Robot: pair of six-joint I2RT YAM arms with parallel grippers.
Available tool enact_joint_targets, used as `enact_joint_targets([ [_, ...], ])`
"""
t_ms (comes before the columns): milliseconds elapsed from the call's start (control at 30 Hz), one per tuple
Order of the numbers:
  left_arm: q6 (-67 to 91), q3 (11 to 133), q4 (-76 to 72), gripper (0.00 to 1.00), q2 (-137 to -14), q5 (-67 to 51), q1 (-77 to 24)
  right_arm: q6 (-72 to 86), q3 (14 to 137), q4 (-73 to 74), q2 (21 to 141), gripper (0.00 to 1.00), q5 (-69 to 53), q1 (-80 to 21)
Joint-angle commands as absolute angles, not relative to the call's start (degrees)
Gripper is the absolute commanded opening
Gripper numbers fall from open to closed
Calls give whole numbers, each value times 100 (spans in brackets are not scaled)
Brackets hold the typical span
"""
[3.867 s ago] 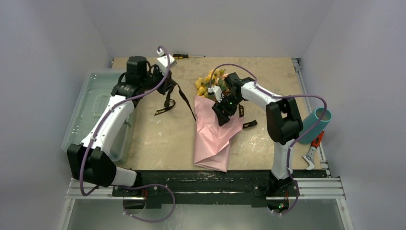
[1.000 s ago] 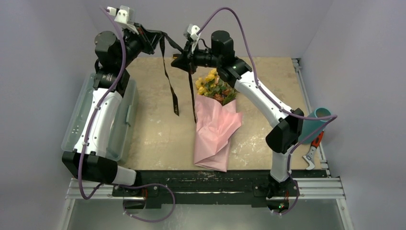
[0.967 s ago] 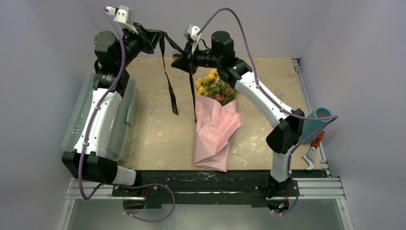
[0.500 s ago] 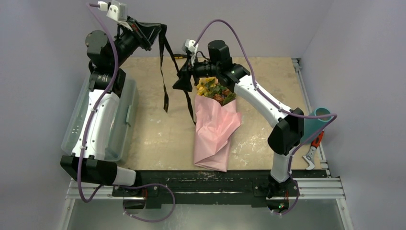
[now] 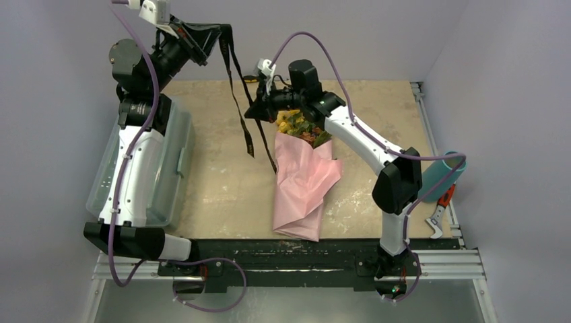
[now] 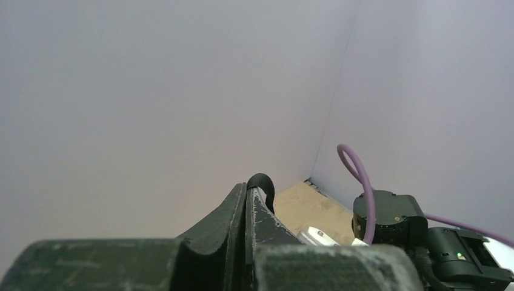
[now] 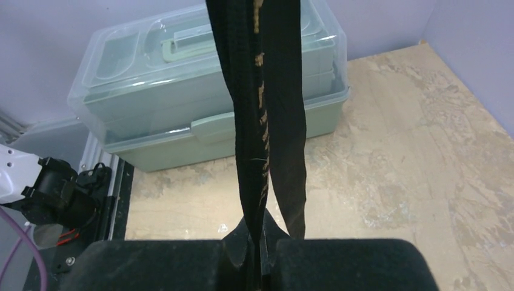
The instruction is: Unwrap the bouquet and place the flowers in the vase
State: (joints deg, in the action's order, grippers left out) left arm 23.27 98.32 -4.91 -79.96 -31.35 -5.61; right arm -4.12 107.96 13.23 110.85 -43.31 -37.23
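Beige tabletop (image 5: 222, 188), pale lilac walls on three sides. At table centre the bouquet (image 5: 304, 182) lies flat, flowers (image 5: 296, 124) toward 12 o'clock and cone tip toward 6. Its pink paper (image 5: 296, 202) is wrapped round the stems and not yet opened.

A black ribbon (image 5: 237, 87) appears free of the cone. It is strung in the air between both arms, two tails hanging loose.
- High at 11 o'clock, the left gripper (image 5: 217, 30) has its jaws pressed together on one part; its wrist view shows a small loop poking past the closed tips.
- Just above the blooms at 12 o'clock, the right gripper (image 5: 254, 111) is clamped on the ribbon too — its wrist view shows a doubled band rising from shut jaws.

Judgement: the ribbon is held up and spread so the tails clear the flowers and can be set aside. Paper comes next.

At the 3 o'clock edge, well apart from the bouquet, the teal vase (image 5: 442, 176) stands upright — partly behind the right elbow. A plastic box (image 5: 145, 168) sits at 9 o'clock.
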Motion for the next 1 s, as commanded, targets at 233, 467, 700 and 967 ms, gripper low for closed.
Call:
enact_joint_targets([
  [233, 1726, 9330, 213, 0, -7954, -2464, -475, -240, 11936, 1329, 10579, 0, -4105, -3700],
  [467, 1785, 8867, 219, 0, -7896, -2633, -475, 175, 12846, 958, 10723, 0, -3861, -3566],
  [700, 2050, 8492, -478, 0, -7686, -3307, -475, 656, 13483, 26, 10851, 0, -3311, -3404],
  [967, 3367, 9305, -1911, 0, -8127, -4403, -483, 716, 13126, -58, 10784, 0, -3845, -3296],
])
